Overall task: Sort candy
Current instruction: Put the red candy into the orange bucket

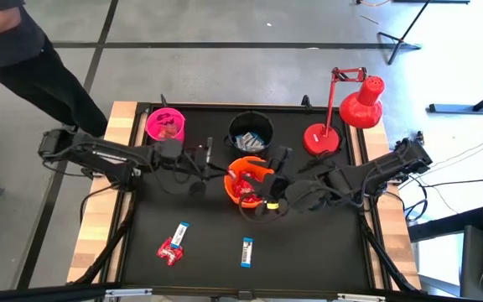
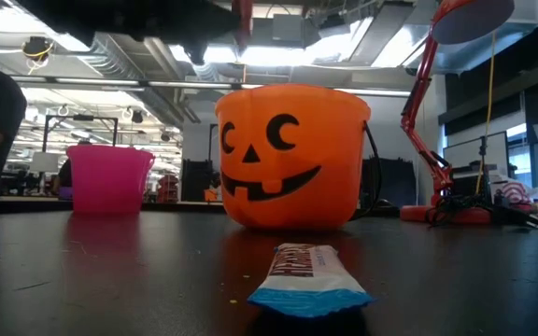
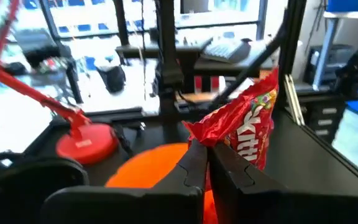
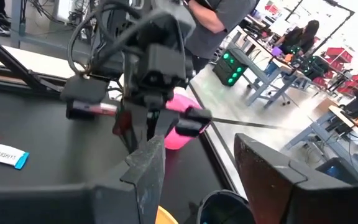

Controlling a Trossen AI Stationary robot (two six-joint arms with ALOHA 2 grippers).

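left pincer (image 3: pixel 207 155) clenched on red packet (image 3: pixel 244 124) over orange bucket (image 1: pixel 246 180) | right pincer (image 4: pixel 210 168) released beside it

Three buckets stand across the far half of the table, loose sweets lie near the front.
The pink plastic bucket (image 1: pixel 165 125) sits far left, the black bucket (image 1: pixel 251 131) right of it, the orange pumpkin-face bucket (image 1: pixel 248 180) nearer, between both grippers. The red desk lamp (image 1: pixel 342 117) stands far right. A red candy packet (image 1: pixel 171 249) and two blue-and-white wrapped bars (image 1: pixel 246 252) lie nearest.
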